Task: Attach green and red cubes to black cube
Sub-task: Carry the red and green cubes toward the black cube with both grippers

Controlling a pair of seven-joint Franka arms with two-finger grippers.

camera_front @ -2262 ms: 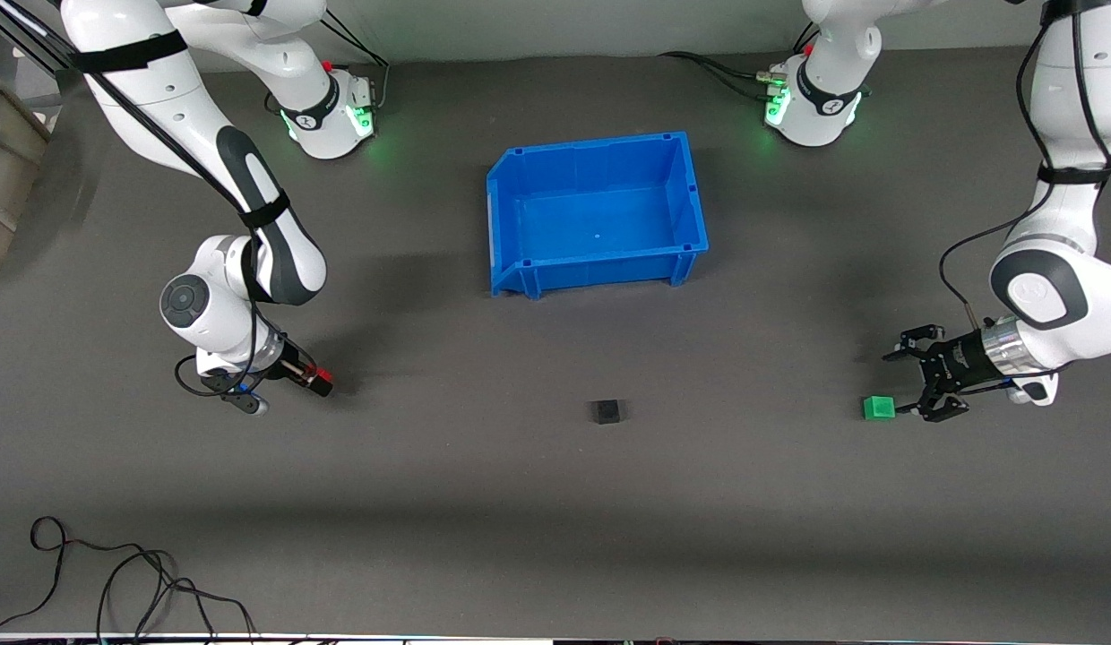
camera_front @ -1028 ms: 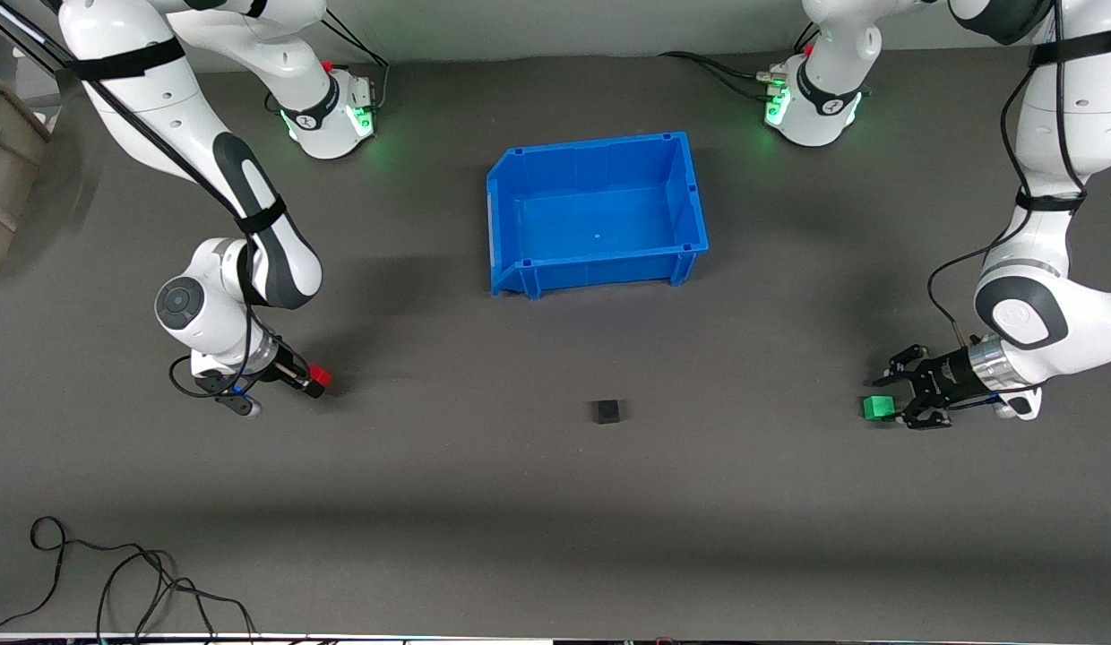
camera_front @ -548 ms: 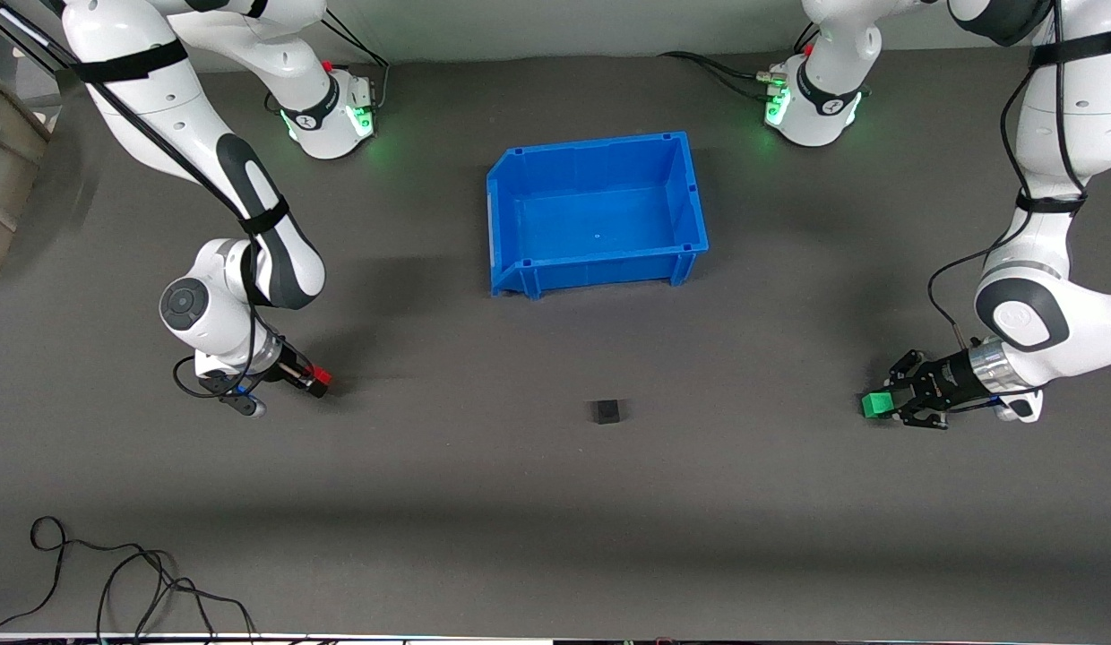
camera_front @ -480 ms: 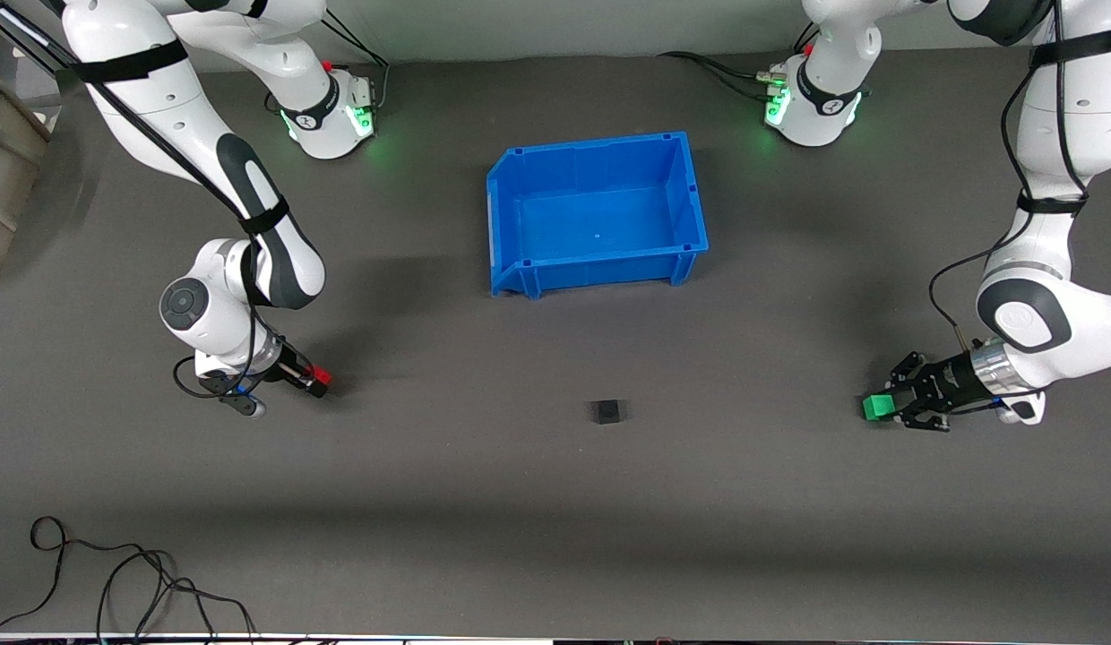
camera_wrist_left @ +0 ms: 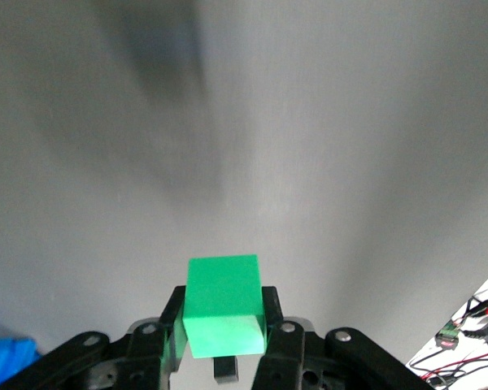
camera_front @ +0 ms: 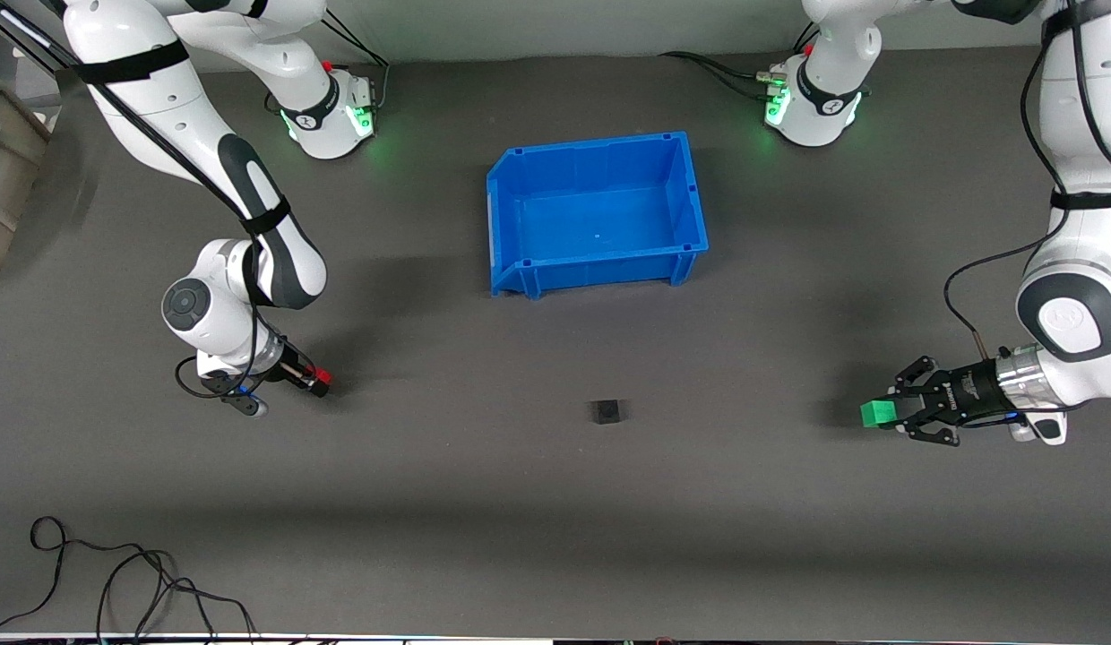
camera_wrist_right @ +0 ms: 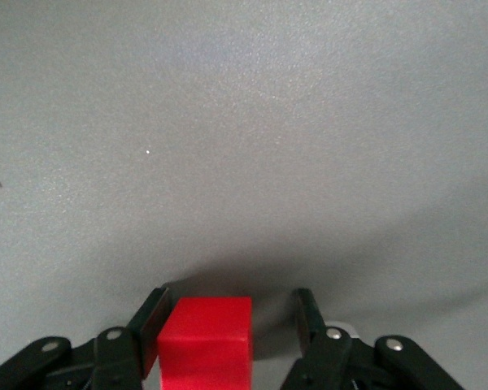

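Note:
The green cube is clamped between both fingers of my left gripper, held a little above the table toward the left arm's end. In the left wrist view the green cube fills the left gripper. The red cube sits on the table between the fingers of my right gripper. In the right wrist view the red cube touches one finger of the right gripper, and the other finger stands apart from it. The black cube lies alone mid-table, between the two grippers.
A blue bin stands empty, farther from the front camera than the black cube. A black cable coils near the front edge at the right arm's end. A beige container sits at that end's edge.
My left gripper closed on the green cube and lifted it off the table. My right gripper stayed around the red cube and barely moved.

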